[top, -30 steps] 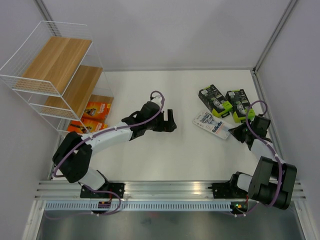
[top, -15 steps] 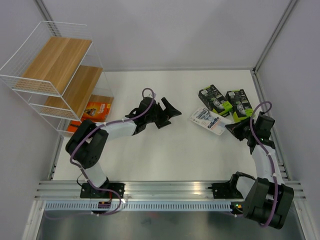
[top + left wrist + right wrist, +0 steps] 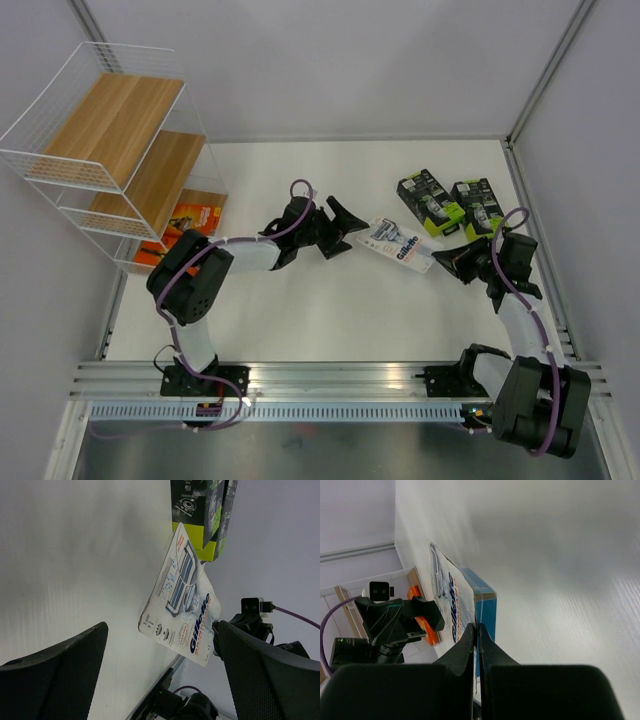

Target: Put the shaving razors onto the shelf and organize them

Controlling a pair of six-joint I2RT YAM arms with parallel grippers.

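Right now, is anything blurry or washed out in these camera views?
Top external: sharp, evenly lit, soft shadows. Left wrist: the left gripper's fingers are dark blurs, the white-blue pack reads clearly. Right wrist: the right gripper's fingers blurred too, and the table washes out toward white.

Top external camera sits high behind the arm bases and looks down on the whole table; the shelf is far left of the white-blue razor pack. Left wrist camera is low, rolled sideways, and faces that pack from near. Right wrist camera, also rolled, sits right against the pack. All three views share it.
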